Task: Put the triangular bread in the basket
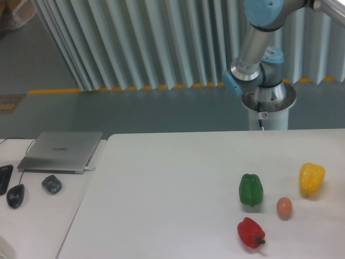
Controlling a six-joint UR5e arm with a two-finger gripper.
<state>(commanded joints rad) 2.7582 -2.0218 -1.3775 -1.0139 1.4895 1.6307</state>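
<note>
At the right near part of the table (172,178) sit a green pepper (251,189), red pepper (250,232), egg (284,207) and yellow pepper (312,179); the gripper is out of view, its fingers' state unknowable.

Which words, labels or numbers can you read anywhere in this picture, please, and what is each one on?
Laptop: a short mark in pale letters on the closed lid, too blurred to read.
Robot arm: a small dark-and-white mark on the blue joint cap, too small to read.
Robot base: a small red spot, not legible as text.
Nothing readable on the peppers, the egg or the table.
</note>
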